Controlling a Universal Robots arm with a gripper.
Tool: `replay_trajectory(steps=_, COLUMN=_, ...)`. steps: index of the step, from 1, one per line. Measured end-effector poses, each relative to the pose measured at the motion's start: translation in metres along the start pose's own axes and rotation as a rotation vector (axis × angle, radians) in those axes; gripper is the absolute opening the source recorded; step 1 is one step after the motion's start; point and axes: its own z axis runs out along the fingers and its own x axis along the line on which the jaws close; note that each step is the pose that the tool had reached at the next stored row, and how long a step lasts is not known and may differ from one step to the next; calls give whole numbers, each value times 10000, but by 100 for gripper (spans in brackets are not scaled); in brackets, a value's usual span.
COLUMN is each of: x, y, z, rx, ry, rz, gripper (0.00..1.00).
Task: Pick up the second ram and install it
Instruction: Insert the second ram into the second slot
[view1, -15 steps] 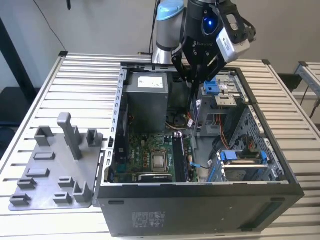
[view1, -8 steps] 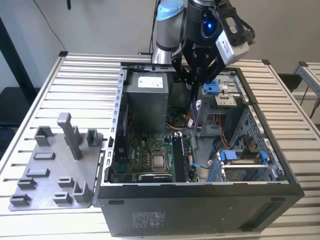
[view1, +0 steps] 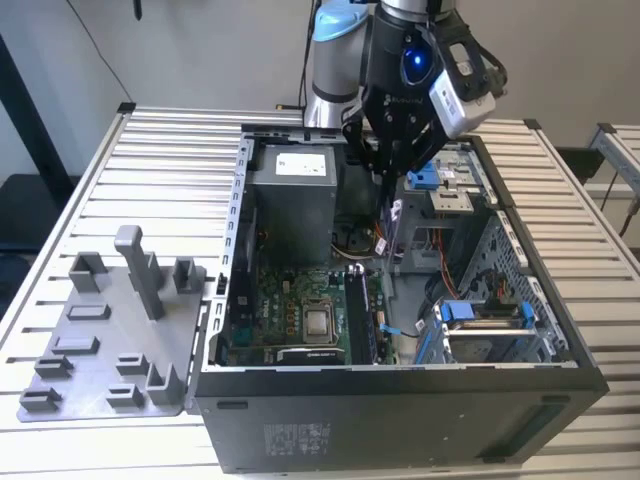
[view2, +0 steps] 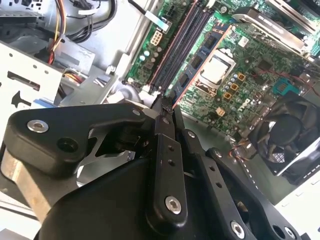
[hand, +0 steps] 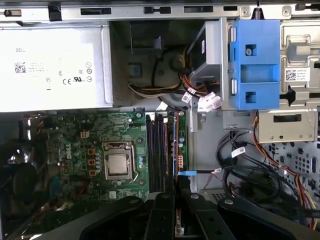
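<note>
We find the gripper (view1: 388, 175) hanging over the open computer case (view1: 400, 420), above its far half, toward one o'clock from the processor chip (view1: 320, 322) in the exterior view; it stands clear of the circuit board (view1: 300, 300) below.

The fingers are drawn in narrow and pinch a slim dark strip, the memory card (hand: 177, 222), seen edge-on between them in the first wrist view and with its face of chips at a slant in the second; a long stretch of it shows past the fingertips, but we cannot judge its full length.

In the first wrist view the card's long axis lies parallel to the long black memory slots (hand: 157, 150) on the board; the card sits just to the side of their line, not over them. In the second wrist view its exposed end points along the same slots (view2: 180, 45); card and slots are apart. In the exterior view these slots (view1: 357, 310) run from twelve to six o'clock, just at three o'clock of the processor chip.

We cannot tell whether any slot already carries a card.

The grey power supply box (view1: 292, 195) lies at eleven o'clock of the chip; a grey plastic tray (view1: 110, 330) with upright blocks rests on the slatted table (view1: 170, 140) at nine o'clock of the case, well apart from the gripper.
</note>
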Motion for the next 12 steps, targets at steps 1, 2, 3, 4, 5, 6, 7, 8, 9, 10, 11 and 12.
replay_trajectory(steps=1, x=0, y=0, z=8, rx=4, ry=-1, rz=0, gripper=14)
replay_trajectory(steps=2, x=1, y=0, z=15, rx=9, ry=-1, rz=0, gripper=14)
replay_trajectory(steps=3, x=1, y=0, z=23, rx=14, ry=-1, rz=-1, gripper=14)
replay_trajectory(steps=4, x=1, y=1, z=30, rx=21, ry=-1, rz=-1, gripper=14)
replay_trajectory(steps=5, x=2, y=1, z=37, rx=26, ry=-2, rz=-1, gripper=14)
replay_trajectory(steps=6, x=2, y=1, z=44, rx=32, ry=-2, rz=-1, gripper=14)
replay_trajectory(steps=7, x=2, y=1, z=52, rx=39, ry=-3, rz=-2, gripper=14)
replay_trajectory(steps=8, x=3, y=1, z=59, rx=45, ry=-3, rz=-2, gripper=14)
replay_trajectory(steps=9, x=3, y=1, z=67, rx=50, ry=-4, rz=-2, gripper=14)
replay_trajectory(steps=10, x=4, y=1, z=75, rx=54, ry=-4, rz=-2, gripper=14)
replay_trajectory(steps=11, x=4, y=1, z=84, rx=56, ry=-4, rz=-3, gripper=14)
replay_trajectory(steps=12, x=5, y=1, z=93, rx=59, ry=-4, rz=-3, gripper=14)
